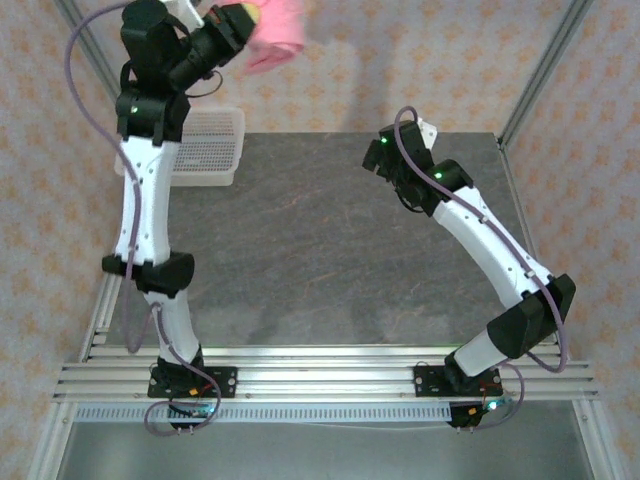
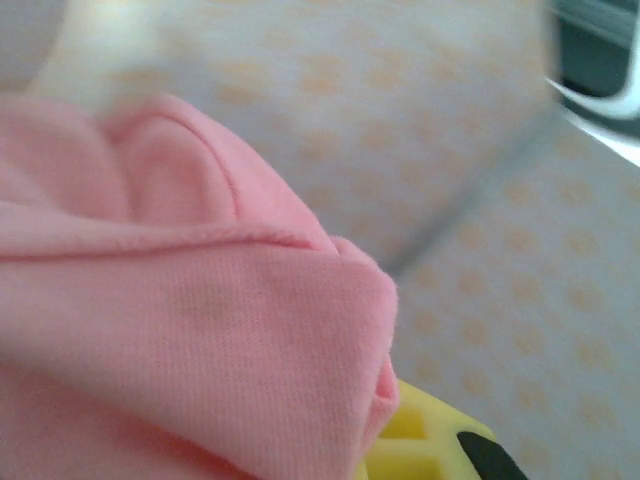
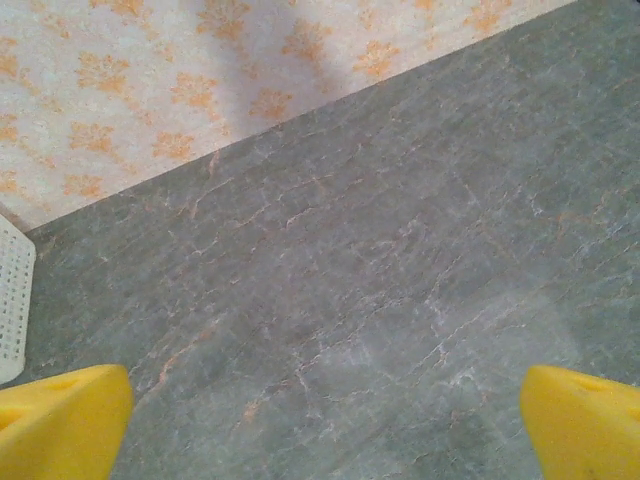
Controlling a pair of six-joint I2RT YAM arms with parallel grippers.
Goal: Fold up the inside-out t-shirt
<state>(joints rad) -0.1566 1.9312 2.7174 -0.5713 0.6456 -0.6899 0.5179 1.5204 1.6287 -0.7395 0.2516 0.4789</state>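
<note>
Above dark grey marbled tabletop, holds bunched salmon-pink cotton t-shirt aloft in clamped left gripper, with right gripper gaping empty, all folding left to do.

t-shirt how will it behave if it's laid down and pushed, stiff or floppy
Probably floppy: the t-shirt droops in bunched folds from the left end effector. Likely light, since one pinch holds it aloft. Its soft knit, seen in the left wrist view, would probably bunch up rather than slide when pushed.
</note>
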